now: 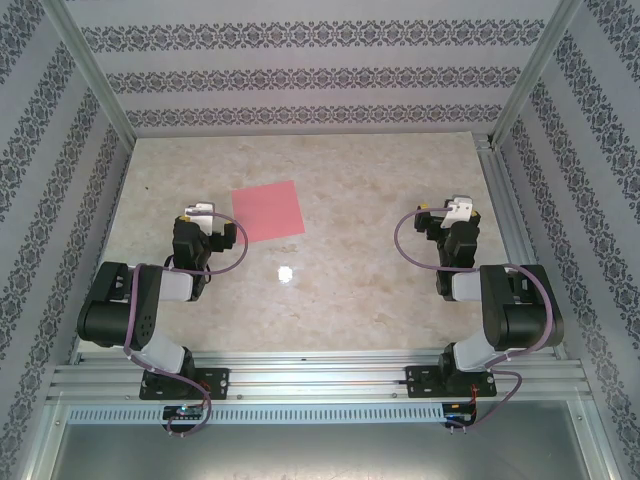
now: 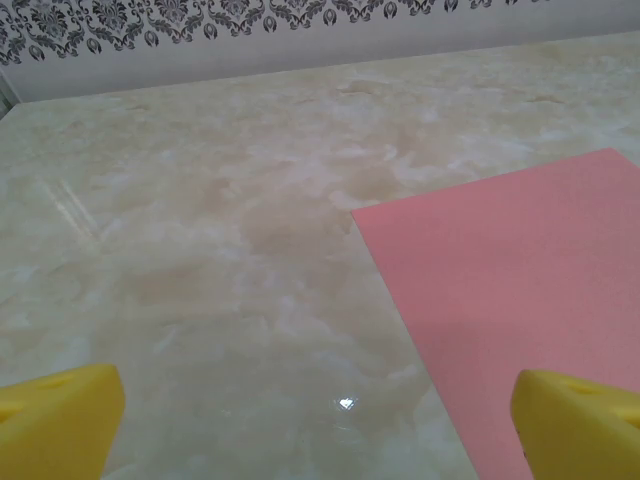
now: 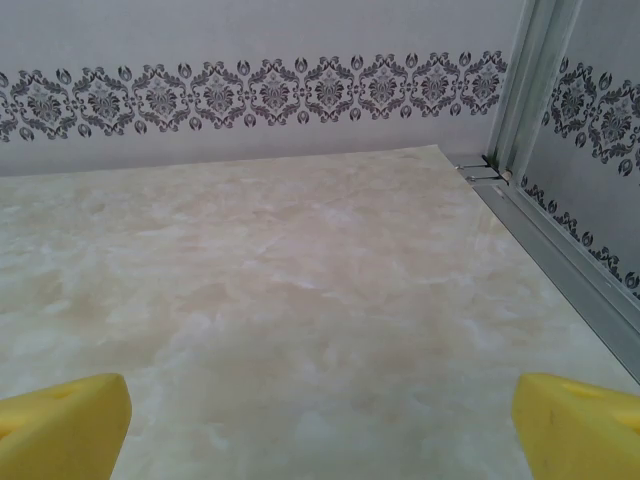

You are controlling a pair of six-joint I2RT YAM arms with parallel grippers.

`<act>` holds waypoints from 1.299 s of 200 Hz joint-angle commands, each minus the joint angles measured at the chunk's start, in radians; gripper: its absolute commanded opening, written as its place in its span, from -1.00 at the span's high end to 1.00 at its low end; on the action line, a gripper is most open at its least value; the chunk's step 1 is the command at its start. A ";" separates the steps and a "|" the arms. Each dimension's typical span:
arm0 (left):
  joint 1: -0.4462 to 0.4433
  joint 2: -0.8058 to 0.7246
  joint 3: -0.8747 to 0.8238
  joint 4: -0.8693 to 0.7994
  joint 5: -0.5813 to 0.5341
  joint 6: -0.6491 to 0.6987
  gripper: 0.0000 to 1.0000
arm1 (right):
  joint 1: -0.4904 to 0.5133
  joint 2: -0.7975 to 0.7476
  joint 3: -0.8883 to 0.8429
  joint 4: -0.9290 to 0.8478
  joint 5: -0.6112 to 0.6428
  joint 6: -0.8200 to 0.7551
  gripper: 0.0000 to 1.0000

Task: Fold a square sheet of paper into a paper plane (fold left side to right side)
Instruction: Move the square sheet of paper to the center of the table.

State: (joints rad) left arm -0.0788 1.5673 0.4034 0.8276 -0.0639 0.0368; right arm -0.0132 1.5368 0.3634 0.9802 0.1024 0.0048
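My left gripper (image 1: 203, 213) and right gripper (image 1: 455, 208) both stand spread wide, their yellow fingers (image 2: 60, 420) holding nothing. The square sheet of paper (image 1: 268, 211) lies flat and unfolded on the table (image 1: 380, 270), left of centre, just right of the left gripper. It has no long axis, and its edges sit slightly skewed to the table's.

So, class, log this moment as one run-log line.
square sheet of paper: flat, unfolded | left hand: open, by its left edge | right hand: open, empty
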 commanded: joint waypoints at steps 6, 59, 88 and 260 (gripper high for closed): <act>0.011 -0.007 0.012 0.001 0.013 -0.006 -0.99 | 0.005 0.001 -0.001 0.012 -0.006 0.003 -0.96; 0.011 -0.006 0.014 -0.001 0.015 -0.007 -0.99 | 0.005 0.000 -0.004 0.017 -0.005 0.003 -0.96; 0.011 -0.007 0.012 0.002 0.016 -0.008 -1.00 | 0.005 -0.013 -0.011 0.021 -0.010 0.001 -0.96; 0.069 0.117 0.903 -1.377 0.303 -0.382 -0.99 | 0.502 -0.302 0.528 -1.376 0.062 0.391 -0.96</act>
State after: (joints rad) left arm -0.0330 1.5532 1.1931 -0.3939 0.1406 -0.2989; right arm 0.4030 1.1416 0.8341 -0.2016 0.1238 0.3363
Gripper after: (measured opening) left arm 0.997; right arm 0.980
